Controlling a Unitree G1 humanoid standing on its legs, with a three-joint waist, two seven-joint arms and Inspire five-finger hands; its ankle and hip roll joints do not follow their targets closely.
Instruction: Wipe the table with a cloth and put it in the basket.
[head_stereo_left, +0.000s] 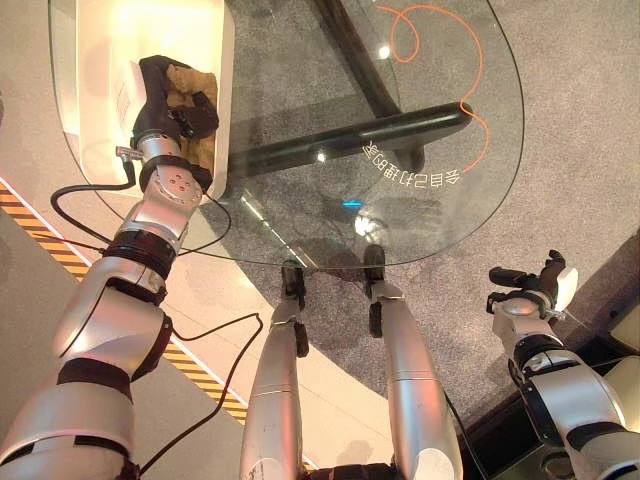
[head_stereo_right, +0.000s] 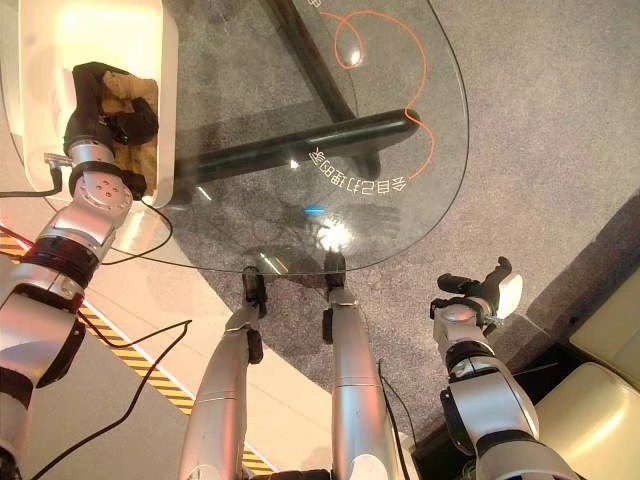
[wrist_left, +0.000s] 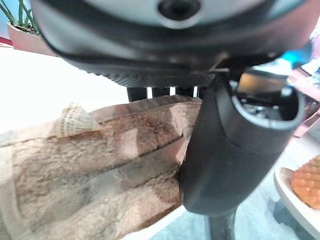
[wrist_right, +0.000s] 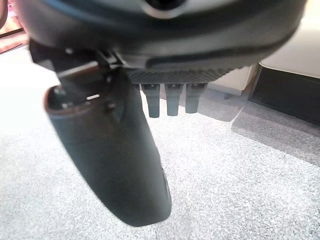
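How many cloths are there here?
1: a brown fluffy cloth under the robot's left hand, over the white basket at the glass table's left end. Others may be hidden beneath.

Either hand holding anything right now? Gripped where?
The left robot hand grips the brown cloth along its top edge, over the white basket. The right robot hand holds nothing.

Round clear glass tabletop (head_stereo_left: 440, 120): one row of white characters (head_stereo_left: 408, 172), upside down to the camera, reading 会自己打理的家.
Beside the characters: thin orange looping line (head_stereo_left: 478, 75), no letters.
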